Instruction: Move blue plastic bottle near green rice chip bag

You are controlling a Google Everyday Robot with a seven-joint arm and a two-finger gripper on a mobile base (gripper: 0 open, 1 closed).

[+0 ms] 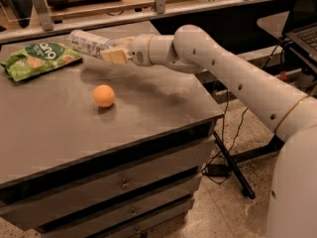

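The blue plastic bottle lies on its side in my gripper, held above the back of the grey table, its base end pointing left. The gripper is shut on the bottle's right half. The green rice chip bag lies flat at the table's back left, just left of and below the bottle's free end. My white arm reaches in from the right.
An orange ball-like fruit sits mid-table in front of the gripper. A wooden rail with metal posts runs behind the table. Drawers are under the tabletop. A laptop stands at far right.
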